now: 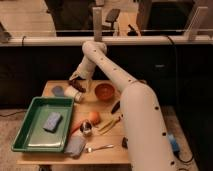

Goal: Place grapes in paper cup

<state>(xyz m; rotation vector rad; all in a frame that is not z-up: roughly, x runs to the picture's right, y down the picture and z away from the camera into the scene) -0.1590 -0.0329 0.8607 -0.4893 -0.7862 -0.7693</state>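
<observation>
Camera view is showing one table (pixel 112 142) carrying one green tray (pixel 30 125), one orange bowl (pixel 105 91) and one paper cup (pixel 73 94) lying sideways. One end effector (pixel 76 84) is hovering just above the cup; I cannot tell its opening.

Single high view behind the arm, looking down on table (pixel 60 159), gripper (pixel 76 85) far.

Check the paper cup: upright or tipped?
Tipped. The paper cup lies on its side near the table's far left, just below the end effector.
</observation>
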